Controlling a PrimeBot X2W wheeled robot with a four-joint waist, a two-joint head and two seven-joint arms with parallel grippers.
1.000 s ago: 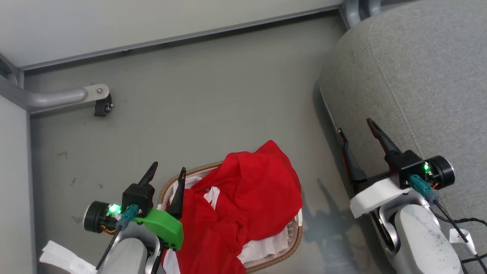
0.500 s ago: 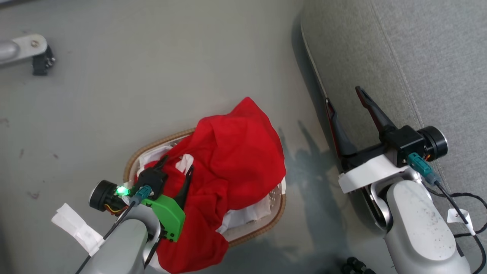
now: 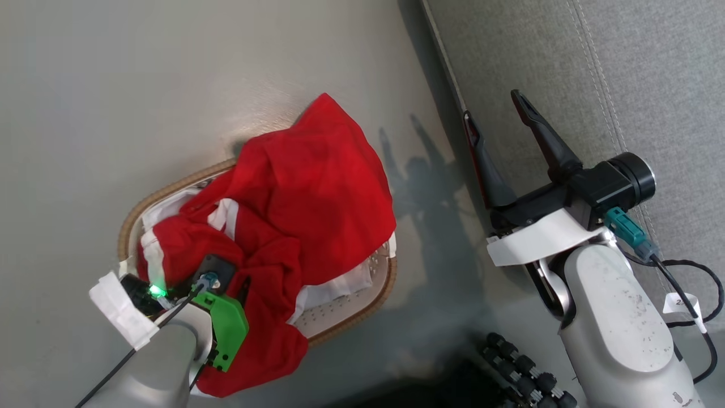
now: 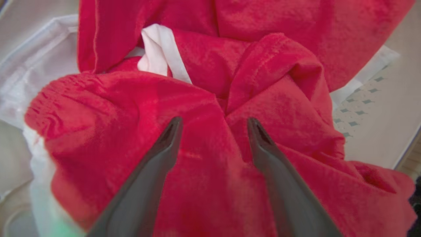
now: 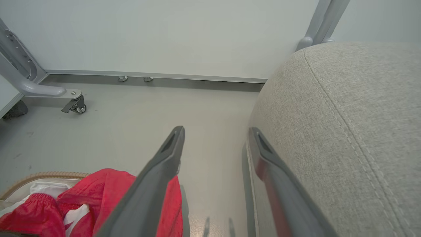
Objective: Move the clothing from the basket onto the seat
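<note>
— Clothing (image 3: 317,187): location?

— Heaped in the basket (image 3: 170,184) on the floor (image 3: 170,85), spilling over its near rim. Nothing lies on the seat (image 3: 651,73) at far right yet.

— Pincer state?

— My left pincer (image 4: 213,123) is released, jaws wide, tips down at the red heap with a raised fold between them. I cannot tell whether the tips press in. My right pincer (image 3: 491,107) is released and empty, beside the seat's edge.

— Procedure for a sound grasp?

— In my judgement: sink the tips either side of that fold, clench fully, then lift straight up until the trailing cloth clears the rim. Risk: the white liner (image 4: 33,59) shows at the heap's edges, and catching it would likely drag the basket along.
</note>
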